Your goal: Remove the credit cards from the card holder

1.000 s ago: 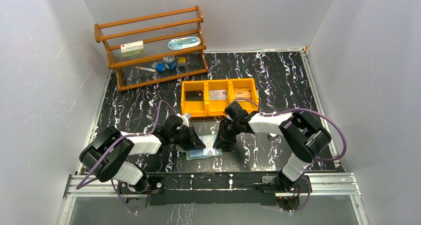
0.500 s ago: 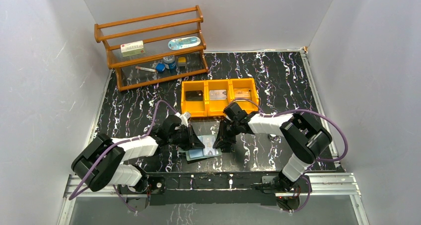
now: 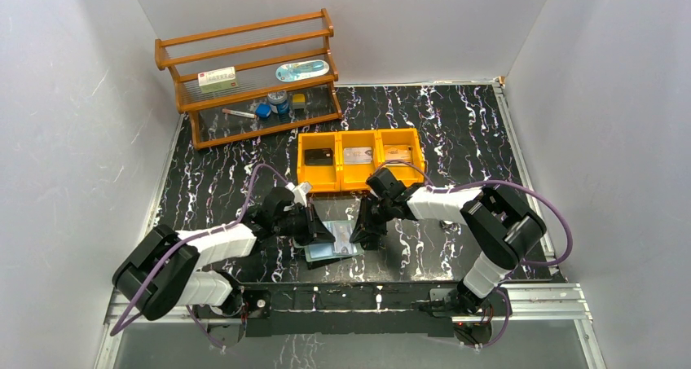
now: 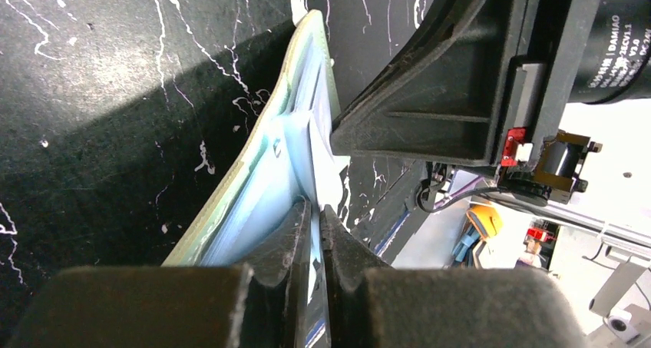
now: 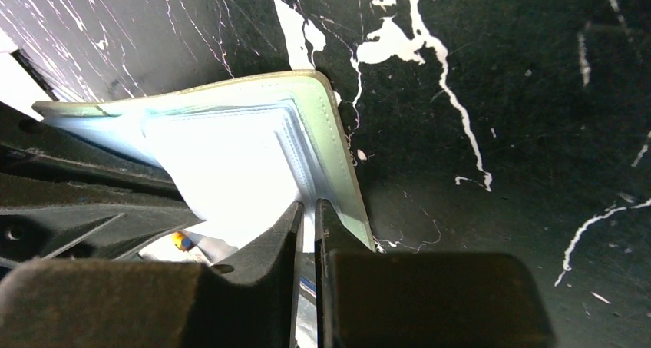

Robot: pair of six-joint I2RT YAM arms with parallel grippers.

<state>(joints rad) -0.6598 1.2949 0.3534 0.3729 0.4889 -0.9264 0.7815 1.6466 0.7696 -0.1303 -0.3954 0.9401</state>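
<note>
Pinching card holder [image 4: 257, 175] edge: left claw [image 4: 316, 208] near-shut; right claw [image 5: 307, 206] likewise, opposite edge.

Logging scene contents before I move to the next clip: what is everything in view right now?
table: one, black with white veins, under everything.
wooden rack: one, brown, back left.
white box: one, middle shelf.
oval case: one, pale blue, same shelf.
small items: several, mostly blue, lower shelf.
orange bin: one, three compartments, table centre.
credit cards: two, silvery-grey in the middle compartment, tan in the right.
dark item: one, left compartment, too small to identify.
card holder: one, pale teal, near the front edge.
left gripper: black, shut on the card holder.
right gripper: black, shut on it from the other side.
</note>
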